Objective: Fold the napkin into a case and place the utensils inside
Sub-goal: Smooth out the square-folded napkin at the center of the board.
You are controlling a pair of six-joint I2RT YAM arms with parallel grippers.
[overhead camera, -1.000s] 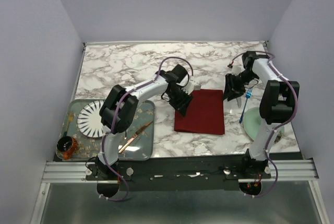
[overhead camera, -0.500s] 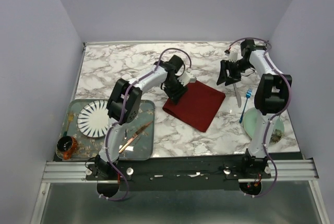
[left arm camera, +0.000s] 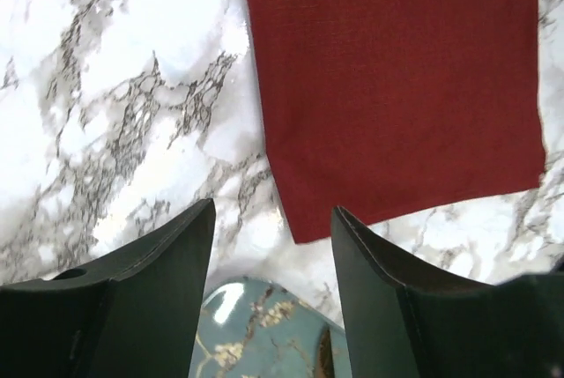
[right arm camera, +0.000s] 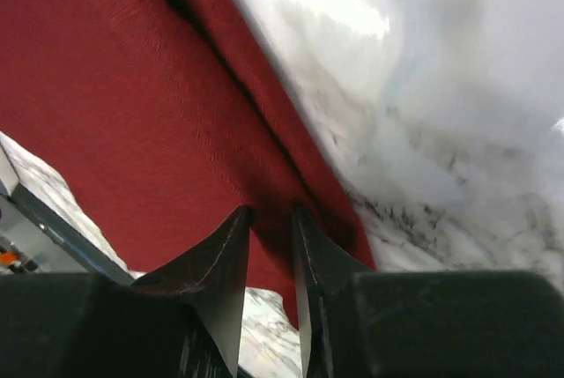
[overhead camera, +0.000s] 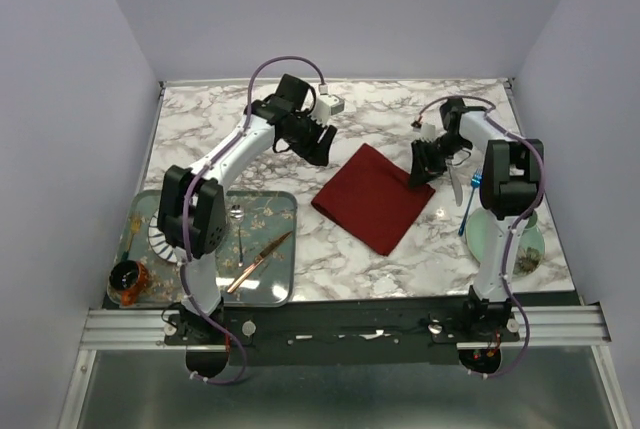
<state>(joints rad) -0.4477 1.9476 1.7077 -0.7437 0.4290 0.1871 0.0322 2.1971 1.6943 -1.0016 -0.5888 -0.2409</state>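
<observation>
Top external: fork (overhead camera: pixel 470 204) lies just right of the right gripper (overhead camera: pixel 422 171), whose fingers (right arm camera: pixel 220 263) nearly meet on the napkin (overhead camera: pixel 375 197) edge, grip unclear; left gripper (overhead camera: pixel 318 144) gapes empty.

Left tool (left arm camera: pixel 273 208) hangs with jaws wide apart; right tool (right arm camera: pixel 271 211) has jaws nearly together.

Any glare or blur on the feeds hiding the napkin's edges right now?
Top external: even light, napkin edges crisp. Left wrist: sharp, mild sheen on the marble table. Right wrist: marble washed out and soft with glare, cloth weave beside it readable.
</observation>
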